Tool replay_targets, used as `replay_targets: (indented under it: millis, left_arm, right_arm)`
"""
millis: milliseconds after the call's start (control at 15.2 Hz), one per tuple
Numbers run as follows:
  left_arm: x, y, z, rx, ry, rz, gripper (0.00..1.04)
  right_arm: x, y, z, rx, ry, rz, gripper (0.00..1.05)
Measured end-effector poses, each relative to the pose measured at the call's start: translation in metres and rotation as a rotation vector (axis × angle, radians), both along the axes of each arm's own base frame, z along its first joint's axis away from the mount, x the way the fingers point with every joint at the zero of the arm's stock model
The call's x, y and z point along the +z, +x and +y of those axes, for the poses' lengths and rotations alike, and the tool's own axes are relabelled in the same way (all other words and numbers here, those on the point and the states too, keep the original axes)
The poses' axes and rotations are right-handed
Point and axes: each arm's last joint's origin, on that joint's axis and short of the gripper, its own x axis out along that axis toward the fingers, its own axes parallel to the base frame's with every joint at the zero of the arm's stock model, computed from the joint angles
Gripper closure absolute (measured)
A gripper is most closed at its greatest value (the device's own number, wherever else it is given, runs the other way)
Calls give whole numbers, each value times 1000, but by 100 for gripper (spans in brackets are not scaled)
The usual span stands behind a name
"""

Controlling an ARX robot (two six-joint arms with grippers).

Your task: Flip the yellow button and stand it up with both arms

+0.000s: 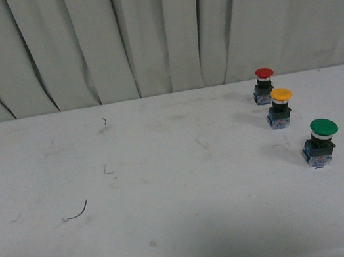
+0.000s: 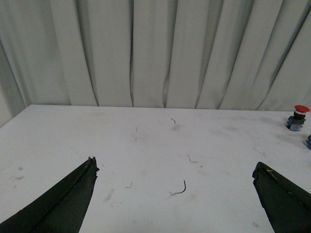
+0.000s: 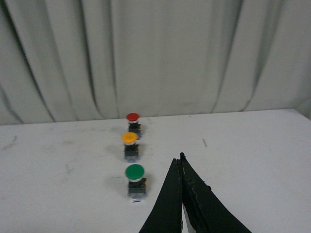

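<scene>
The yellow button (image 1: 281, 108) stands upright on the white table, cap up, between a red-capped button (image 1: 264, 85) behind it and a larger green-capped button (image 1: 321, 141) in front. The right wrist view shows the yellow button (image 3: 130, 146) in the same row with the red one (image 3: 133, 123) and the green one (image 3: 135, 181). My right gripper (image 3: 181, 158) is shut on nothing, hovering beside the green button and apart from it. My left gripper (image 2: 175, 167) is open wide over bare table, far from the buttons; the red button (image 2: 298, 117) shows at that view's edge. Neither arm appears in the front view.
A short curved black wire scrap (image 1: 77, 213) lies on the white table (image 1: 166, 169) at the left, also seen between the left fingers as a wire scrap (image 2: 180, 189). Smaller marks dot the surface. Grey curtain (image 1: 155, 31) hangs behind the table's far edge.
</scene>
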Motion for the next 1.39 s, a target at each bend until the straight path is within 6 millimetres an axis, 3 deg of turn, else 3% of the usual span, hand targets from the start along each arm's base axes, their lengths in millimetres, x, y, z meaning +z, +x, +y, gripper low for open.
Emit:
replay_targets:
  millis: [594,1386]
  left_arm:
    - [0,0,0,0,0,0,7]
    - [0,0,0,0,0,0,7]
  right_arm:
    - [-24,-21,0,9,0,-1,103]
    - [-27,-40,0,9,0,5,103]
